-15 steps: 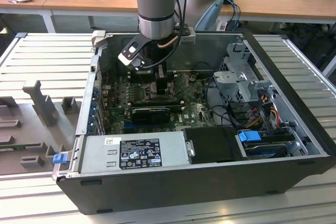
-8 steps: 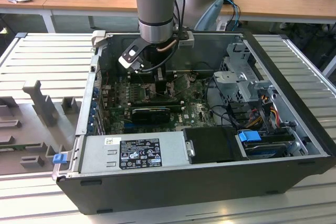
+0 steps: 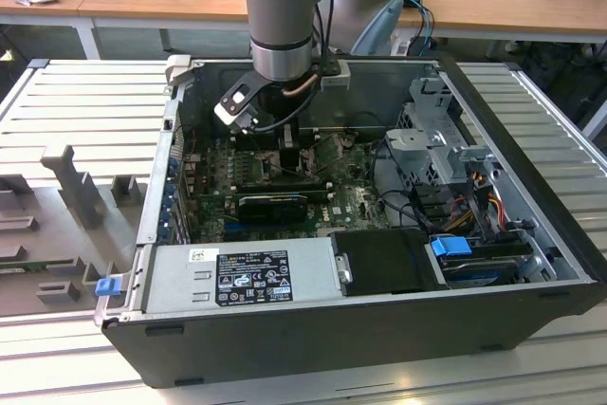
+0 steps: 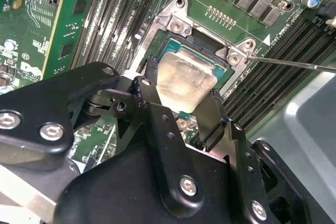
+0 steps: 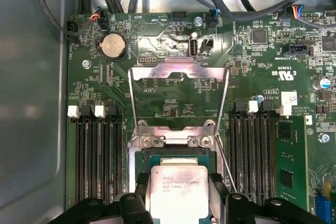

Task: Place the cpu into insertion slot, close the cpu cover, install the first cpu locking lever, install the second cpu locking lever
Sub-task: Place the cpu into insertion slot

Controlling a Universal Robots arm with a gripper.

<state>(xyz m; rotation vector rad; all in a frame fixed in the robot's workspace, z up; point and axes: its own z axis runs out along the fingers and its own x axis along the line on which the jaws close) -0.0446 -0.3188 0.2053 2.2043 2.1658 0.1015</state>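
The cpu (image 4: 185, 82) (image 5: 176, 192), a pale silver square chip, lies in the square insertion slot (image 4: 173, 24) (image 5: 137, 153) on the green board; I cannot tell whether it is fully seated. My gripper (image 4: 181, 88) (image 5: 178, 183) (image 3: 287, 149) is down inside the case, its black fingers (image 4: 148, 77) open astride two opposite edges of the chip. The cpu cover (image 5: 157, 72), a silvery frame with a big cut-out, stands swung open on its hinge beyond the slot. A thin wire locking lever (image 4: 294, 64) (image 5: 224, 165) sticks out beside the socket, unlatched.
Long black memory slots (image 5: 97, 161) (image 4: 113, 30) flank the socket on both sides. In the exterior view the open computer case (image 3: 531, 149) holds a power supply (image 3: 237, 277) at the front, a drive cage (image 3: 436, 139) and cable bundles on the exterior view's right.
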